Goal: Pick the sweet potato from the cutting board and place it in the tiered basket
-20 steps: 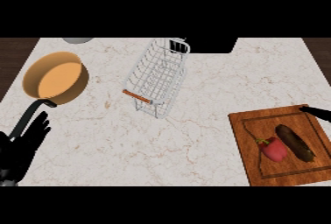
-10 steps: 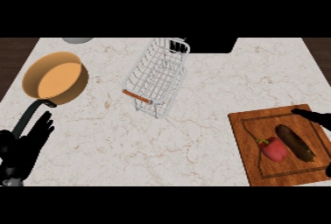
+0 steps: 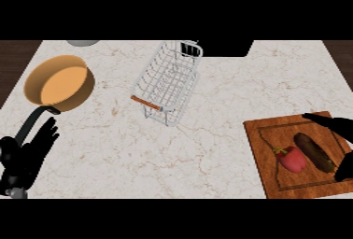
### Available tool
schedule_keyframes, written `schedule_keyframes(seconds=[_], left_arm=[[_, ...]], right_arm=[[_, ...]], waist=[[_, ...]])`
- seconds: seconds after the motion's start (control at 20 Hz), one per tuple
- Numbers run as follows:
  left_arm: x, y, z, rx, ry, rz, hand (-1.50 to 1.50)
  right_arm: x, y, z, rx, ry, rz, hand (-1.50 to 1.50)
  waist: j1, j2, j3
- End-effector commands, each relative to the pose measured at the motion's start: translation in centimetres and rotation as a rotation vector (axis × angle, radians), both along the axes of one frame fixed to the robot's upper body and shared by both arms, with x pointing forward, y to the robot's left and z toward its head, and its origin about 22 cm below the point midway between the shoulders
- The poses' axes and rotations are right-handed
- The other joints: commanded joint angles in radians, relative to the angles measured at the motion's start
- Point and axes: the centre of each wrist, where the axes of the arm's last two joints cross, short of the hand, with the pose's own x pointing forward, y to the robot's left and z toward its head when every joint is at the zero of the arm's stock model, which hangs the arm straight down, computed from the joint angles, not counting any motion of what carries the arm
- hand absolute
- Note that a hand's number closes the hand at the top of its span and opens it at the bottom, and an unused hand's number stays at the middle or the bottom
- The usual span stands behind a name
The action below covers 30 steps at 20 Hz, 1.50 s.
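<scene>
Approach: black right hand (image 3: 336, 140) advanced further over wooden cutting board (image 3: 265, 140), fingers spread, straddling dark-brown oblong sweet potato (image 3: 316, 152); no grasp yet.

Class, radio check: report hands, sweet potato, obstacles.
Left hand open, resting beside pan handle. Right hand open over cutting board, around sweet potato, not gripping. Red pepper alongside.
</scene>
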Motion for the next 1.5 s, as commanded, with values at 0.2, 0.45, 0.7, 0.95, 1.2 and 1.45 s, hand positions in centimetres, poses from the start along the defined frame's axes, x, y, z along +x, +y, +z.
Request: schedule_keyframes(seconds=[0.2,0.45,0.7,0.95,1.2,1.45], left_arm=[[-3.2,0.7,0.1,-0.002,0.010,-0.014,0.00],[0.8,-2.2,0.1,0.009,-0.006,-0.023,0.00],[-0.4,-0.8,-0.2,-0.002,-0.002,-0.011,0.00],[0.6,0.3,1.3,-0.002,0.000,0.001,0.00],[0.0,0.5,0.2,-0.013,0.015,0.015,0.00],[0.0,0.3,0.7,0.006,0.016,-0.022,0.00]], right_arm=[[0.8,2.0,-3.9,0.005,0.015,-0.001,-1.50],[-0.3,1.2,-5.6,-0.002,0.040,0.022,-1.50],[-1.2,2.5,-5.5,0.079,-0.028,0.153,1.50],[-0.6,2.1,-5.5,0.098,-0.094,0.114,1.50],[-2.9,-0.2,-4.7,0.130,-0.199,0.055,1.50],[2.1,16.1,-5.2,0.187,-0.287,-0.049,1.50]], waist=[[0.006,0.000,0.000],[0.000,0.001,0.000],[-0.005,-0.001,0.000],[-0.002,0.000,0.000],[-0.007,-0.001,0.000],[0.024,-0.015,-0.008]])
